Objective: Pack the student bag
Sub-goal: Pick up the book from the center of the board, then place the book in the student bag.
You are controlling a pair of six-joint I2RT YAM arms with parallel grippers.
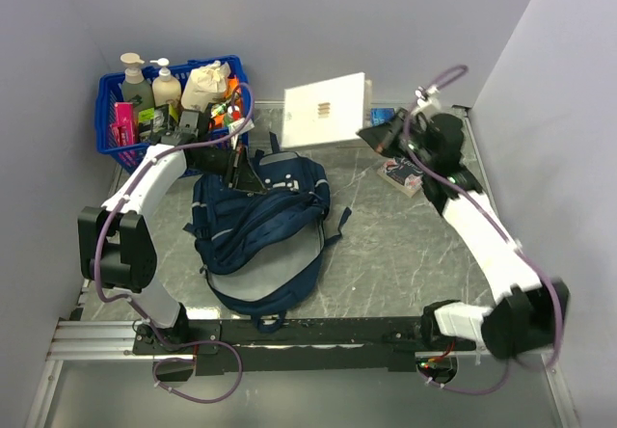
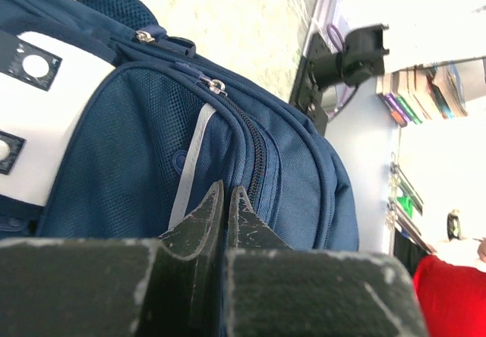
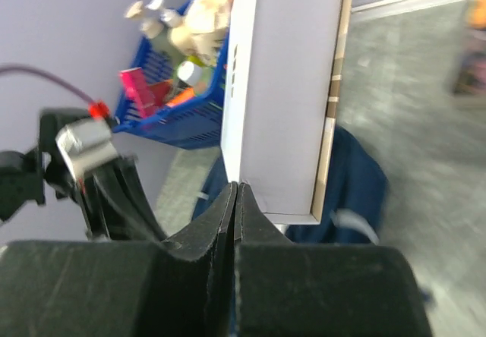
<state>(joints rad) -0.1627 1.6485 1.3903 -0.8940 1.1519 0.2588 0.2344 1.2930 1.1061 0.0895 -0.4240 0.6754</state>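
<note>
Top external view: the student bag [image 1: 265, 240], navy with a pale panel, lies flat on the grey marbled worktop [image 1: 386, 254], left of centre and just in front of the blue basket [image 1: 104, 110]. The left arm [image 1: 145, 197] reaches over to the bag's far end, and the left jaws sit right at the edge of its top. From the left wrist camera those jaws are closed to a hairline slit. Their tips are against the blue fabric between the grey stripe [image 2: 194, 155] and a zip [image 2: 254, 147]. Whether they pinch any cloth cannot be told.

On the other side, the right arm [image 1: 482, 235] stretches toward the back wall. The right jaws are clamped tight on the lower edge of a white book [image 1: 326, 110], held in the air above the worktop, beyond the bag's far end. The right wrist camera shows the book standing nearly upright in the grip, with its tan page edges to the right and the bag below and behind it.

The basket in the far left corner holds pump bottles [image 1: 135, 81] and bright packets. A small printed booklet [image 1: 400, 175] lies flat on the worktop below the right arm's wrist, well apart from the bag.
</note>
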